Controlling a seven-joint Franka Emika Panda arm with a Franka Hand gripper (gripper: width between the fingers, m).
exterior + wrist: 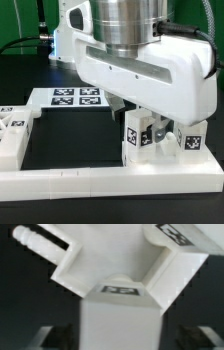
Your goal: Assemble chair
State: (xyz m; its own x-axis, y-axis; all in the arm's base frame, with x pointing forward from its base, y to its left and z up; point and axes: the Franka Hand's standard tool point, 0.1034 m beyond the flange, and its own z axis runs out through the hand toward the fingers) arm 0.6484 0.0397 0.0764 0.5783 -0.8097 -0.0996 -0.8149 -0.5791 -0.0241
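- On the exterior view's left, loose chair parts (14,135), blocky white plastic with square tags, lie on the matte black surface (70,140).
- Further right, a chunky chair block (150,135) stands beside the white rail (110,182).
- The end effector (122,339) is spread, its fingers either side of that block.

The chair parts (133,150) look like moulded white plastic, smooth and mostly matt, with a faint sheen on the flat faces. Their square tags (122,290) are flat black-and-white print. The robot arm (150,65) has a glossy white plastic casing, and its cylinder (128,22) at twelve o'clock is brushed grey metal. The counter (70,140) is matt black. The border rail (100,182) at six o'clock is smooth white plastic, and the marker board (72,97) is matt white.
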